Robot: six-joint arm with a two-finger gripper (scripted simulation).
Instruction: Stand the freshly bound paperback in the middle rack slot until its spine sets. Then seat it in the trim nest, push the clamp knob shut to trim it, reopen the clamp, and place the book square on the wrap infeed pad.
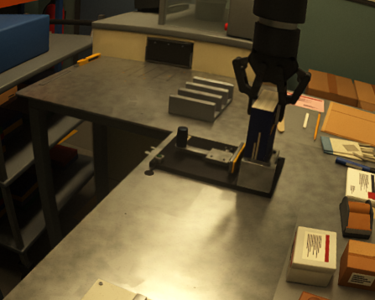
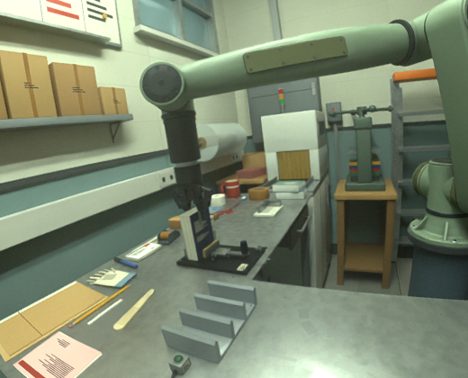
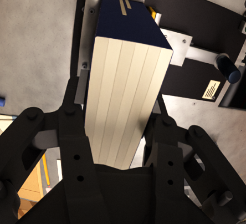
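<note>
The paperback [image 1: 261, 126] [image 2: 197, 233] [image 3: 126, 88], dark blue with cream page edges, stands upright in the trim nest [image 1: 257, 173] at one end of the black trim fixture [image 1: 215, 162] [image 2: 220, 258]. The clamp jaw [image 1: 218, 156] with its yellow edge sits beside the book, and the round black clamp knob [image 1: 182, 136] [image 3: 228, 68] [image 2: 243, 246] stands at the fixture's far end, drawn back from the book. The grey slotted rack [image 1: 201, 97] [image 2: 211, 312] stands empty further along the bench. My gripper [image 1: 268, 101] [image 2: 193, 204] [image 3: 122, 133] reaches straight down over the book and is closed on its top end.
Cardboard sheets [image 1: 355, 122] [image 2: 40, 315] lie at the bench's wall side with a pink paper [image 2: 58, 357], pencil, marker [image 1: 360, 166] and small boxes [image 1: 313, 254]. A pale pad corner [image 1: 112, 292] shows at the near bench edge. The bench has a cut-out gap beside the fixture.
</note>
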